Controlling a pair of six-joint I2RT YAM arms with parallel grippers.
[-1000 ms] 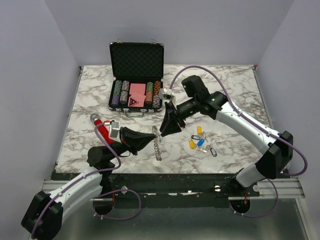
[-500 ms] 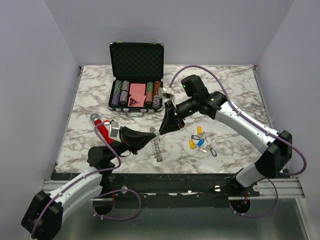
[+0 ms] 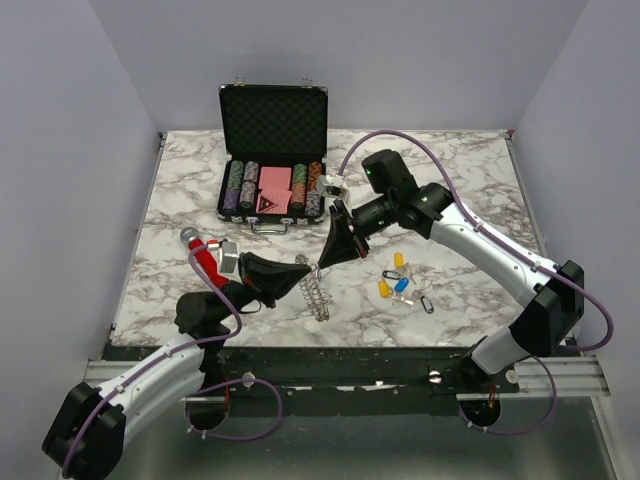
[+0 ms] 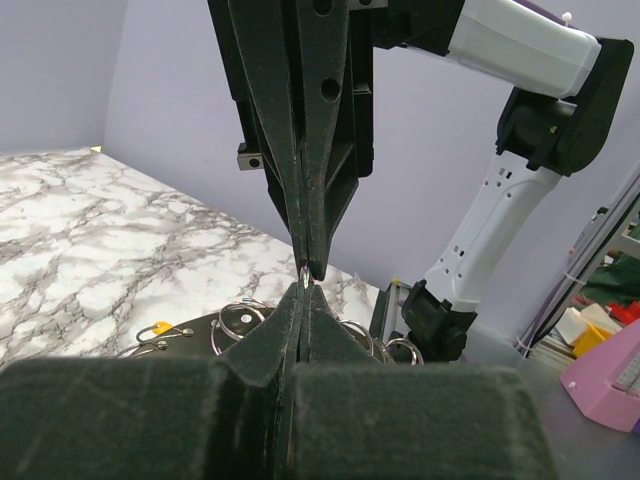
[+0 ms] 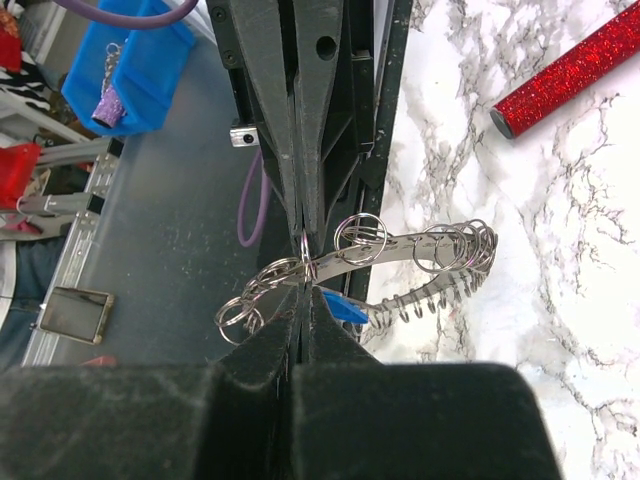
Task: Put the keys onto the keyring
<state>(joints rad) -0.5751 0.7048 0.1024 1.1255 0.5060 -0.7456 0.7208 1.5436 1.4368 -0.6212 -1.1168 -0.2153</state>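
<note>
You had two grippers at work, both just in from the near edge of the desk [image 3: 450, 170]. The left gripper [image 3: 303, 270] was closed tight on the one keyring [image 3: 314, 287], which hung off the desk between the two. The right gripper [image 3: 322, 262] met it tip to tip, also pinched shut on that keyring.

From overhead, the keys [image 3: 400, 282] lay loose right of the keyring, roughly six: two yellow, one blue, the rest black. One red glitter tube [image 3: 205, 258] lay towards the left edge. One open poker case [image 3: 272, 120] stood at the far edge.

Only your right wrist view showed the keyring [image 5: 400, 255] as a curved band strung with small rings, and both grippers nipping the same small ring. Your left wrist view showed the two tips meeting, with some of the rings below them.
</note>
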